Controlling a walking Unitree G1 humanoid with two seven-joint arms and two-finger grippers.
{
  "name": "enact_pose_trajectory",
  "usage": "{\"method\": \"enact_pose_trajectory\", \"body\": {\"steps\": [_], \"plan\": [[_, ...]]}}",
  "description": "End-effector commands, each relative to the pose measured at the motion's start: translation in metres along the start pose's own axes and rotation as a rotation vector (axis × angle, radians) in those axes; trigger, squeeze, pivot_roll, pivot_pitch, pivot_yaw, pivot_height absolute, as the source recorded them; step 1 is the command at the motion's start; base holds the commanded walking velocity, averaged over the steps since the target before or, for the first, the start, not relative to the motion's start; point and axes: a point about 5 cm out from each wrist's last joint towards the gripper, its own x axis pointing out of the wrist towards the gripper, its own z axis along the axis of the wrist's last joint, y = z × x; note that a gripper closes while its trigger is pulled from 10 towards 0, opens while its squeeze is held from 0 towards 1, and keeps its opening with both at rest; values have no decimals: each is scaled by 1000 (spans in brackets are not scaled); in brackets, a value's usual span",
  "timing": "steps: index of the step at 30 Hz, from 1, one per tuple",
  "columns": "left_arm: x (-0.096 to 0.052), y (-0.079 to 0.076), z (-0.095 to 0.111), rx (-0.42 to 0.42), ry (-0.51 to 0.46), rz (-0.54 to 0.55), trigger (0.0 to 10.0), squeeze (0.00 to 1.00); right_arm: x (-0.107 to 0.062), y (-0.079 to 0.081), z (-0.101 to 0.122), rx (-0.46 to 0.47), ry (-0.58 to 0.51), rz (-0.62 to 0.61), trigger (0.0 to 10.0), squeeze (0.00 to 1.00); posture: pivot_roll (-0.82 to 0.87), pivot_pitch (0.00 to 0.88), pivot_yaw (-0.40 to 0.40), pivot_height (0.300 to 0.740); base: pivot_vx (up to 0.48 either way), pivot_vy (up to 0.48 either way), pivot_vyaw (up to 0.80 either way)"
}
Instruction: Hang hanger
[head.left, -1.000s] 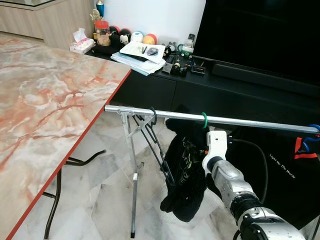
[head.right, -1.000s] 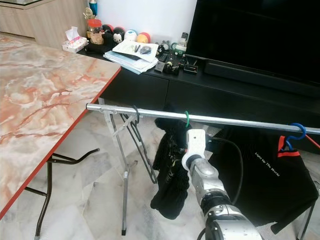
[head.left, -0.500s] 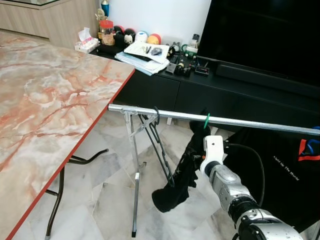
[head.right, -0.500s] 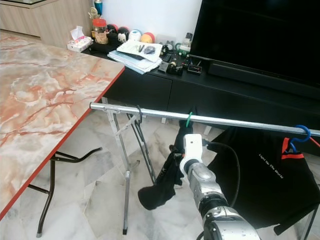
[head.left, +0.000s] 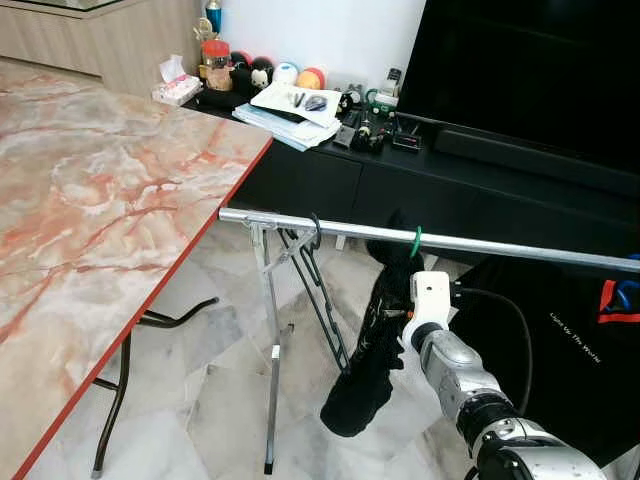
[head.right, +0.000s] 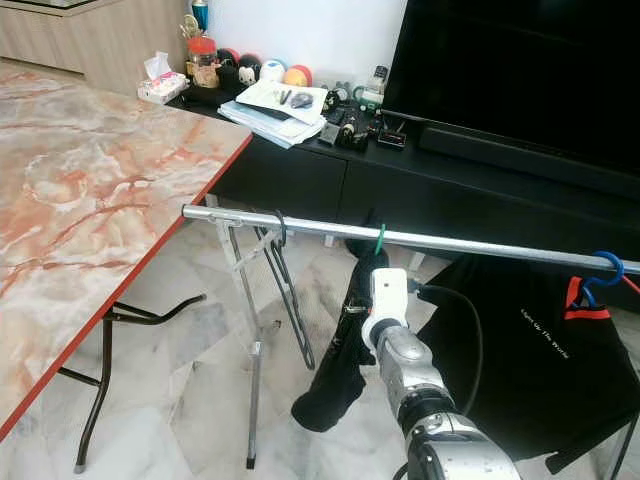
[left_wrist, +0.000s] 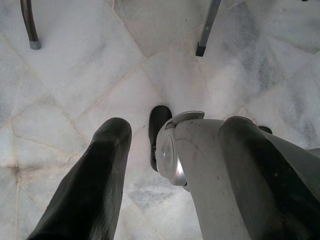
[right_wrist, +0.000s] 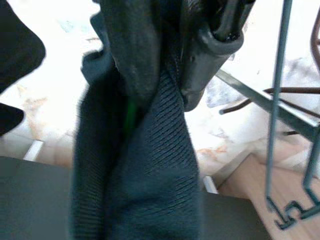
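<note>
Green hanger (head.left: 416, 241) hooked on silver rail (head.left: 500, 249), centre of frame, dark garment (head.left: 375, 340) draped from it, hanging bunched toward floor. Right tool (right_wrist: 200, 60) clenched on garment just below hook. Empty black hanger (head.left: 322, 290) left along rail; blue hanger (head.right: 598, 270) with black shirt (head.right: 545, 350) at right edge. Left tool (left_wrist: 150, 165) low over marble floor (left_wrist: 75, 75), fingers parted. Marble bench (head.left: 90, 210) at left; TV console (head.left: 330, 170) with clutter at top.
</note>
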Motion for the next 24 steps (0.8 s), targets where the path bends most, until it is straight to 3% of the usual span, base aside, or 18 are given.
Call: {"method": "enact_pose_trajectory", "body": {"steps": [1, 9, 10, 11, 12, 13, 20, 21, 24], "plan": [[-1, -11, -12, -10, 53, -36, 10000, 0, -3, -8, -12, 7, 41, -39, 0, 0, 165, 91, -85, 740, 0, 0, 0], [2, -24, -7, -10, 49, -51, 10000, 0, -5, -11, -18, 7, 70, -74, 235, 0, 165, 93, -87, 740, 0, 0, 0], [2, -28, -6, -9, 48, -55, 10000, 0, -5, -11, -20, 8, 78, -73, 1255, 0, 166, 93, -87, 740, 0, 0, 0], [3, -28, -5, -8, 49, -56, 10000, 0, -5, -10, -23, -1, 93, -71, 8941, 0, 165, 93, -87, 740, 0, 0, 0], [3, -28, -5, -8, 49, -56, 10000, 0, -5, -10, -23, -1, 93, -71, 8941, 0, 165, 93, -87, 740, 0, 0, 0], [2, -25, -7, -8, 51, -53, 10000, 0, -6, -9, -25, -9, 106, -68, 10000, 0, 164, 92, -87, 740, 0, 0, 0], [0, -18, -9, -11, 56, -49, 10000, 0, -7, -7, -31, -2, 120, -52, 10000, 0, 166, 91, -85, 740, 0, 0, 0], [0, -18, -9, -11, 56, -48, 10000, 0, -7, -7, -30, 5, 116, -50, 10000, 1000, 166, 90, -85, 740, 0, 0, 0], [0, -18, -10, -12, 57, -48, 10000, 0, -6, -7, -27, 5, 95, -50, 10000, 1000, 165, 89, -84, 740, 0, 0, 0]]}}
